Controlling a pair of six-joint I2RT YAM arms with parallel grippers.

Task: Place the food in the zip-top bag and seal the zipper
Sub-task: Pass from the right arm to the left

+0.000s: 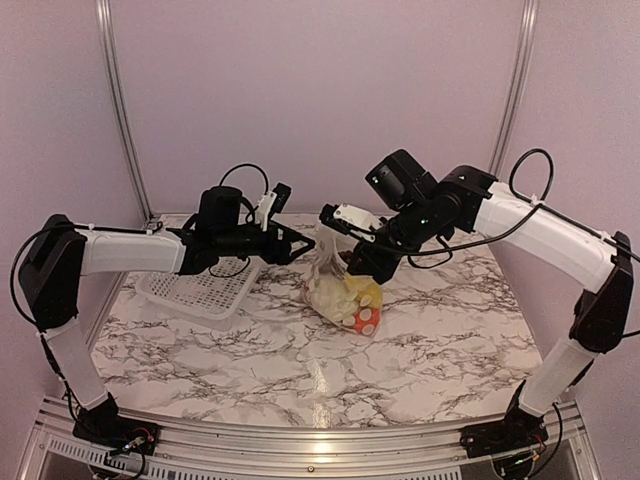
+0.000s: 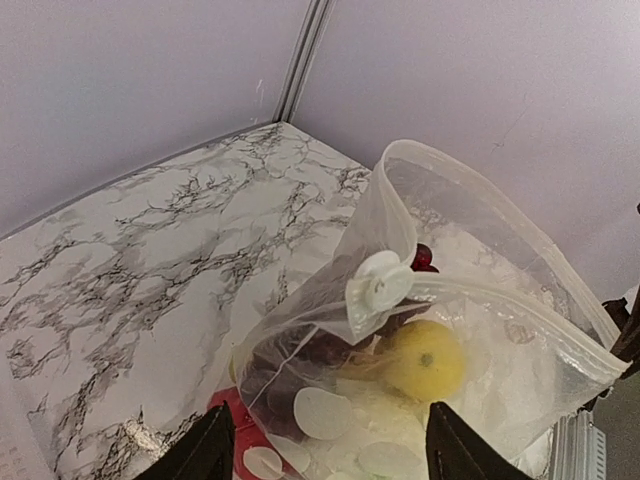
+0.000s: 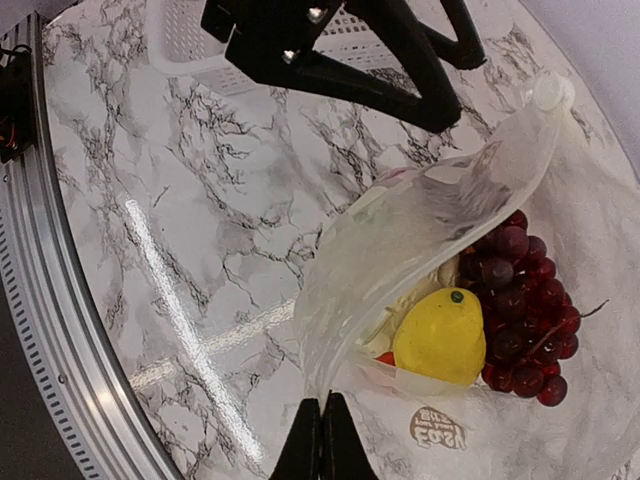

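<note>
In the overhead view the zip-top bag, food inside, hung at table centre from the right gripper, pinched shut on its mouth edge, while the left gripper, fingers apart and empty, stood nearer the zipper, at ten o'clock of the bag.

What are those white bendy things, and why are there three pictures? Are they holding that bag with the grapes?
Those are two robot arms, each ending in a two-finger pincher. One picture looks down from above on both arms. The other two come from little cameras on each wrist. On the marble table sit a white basket and a clear zip-top bag with toy food inside: a yellow fruit and purple grapes, among others. The right gripper is pinched shut on the bag's edge, holding it up. The left gripper is open beside the bag, holding nothing. The bag's mouth is still open.
</note>
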